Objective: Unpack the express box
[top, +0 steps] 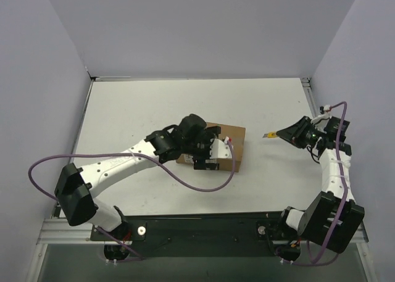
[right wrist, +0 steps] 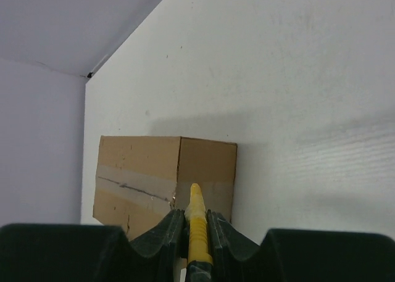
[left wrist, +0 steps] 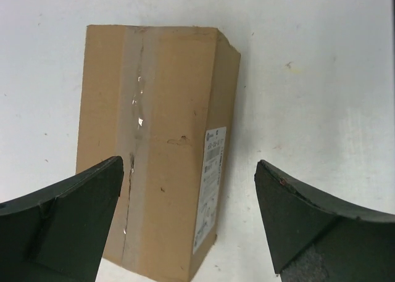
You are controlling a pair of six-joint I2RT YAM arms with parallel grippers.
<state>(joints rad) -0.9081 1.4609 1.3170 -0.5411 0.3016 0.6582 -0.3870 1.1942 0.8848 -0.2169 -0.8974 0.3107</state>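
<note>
Above the box (left wrist: 166,109), the left hand (left wrist: 189,165) hangs with its fingers spread wide, one to either side of the taped centre seam, gripping nothing. Off to the right and not touching the box, the right hand (right wrist: 196,217) is clamped on a yellow knife (right wrist: 196,202) whose tip points towards the box's end. The box lies flat near the middle of the white worktop (top: 154,109), flaps closed, with clear tape (left wrist: 137,97) along the seam and a white label (left wrist: 210,183) on one side.
</note>
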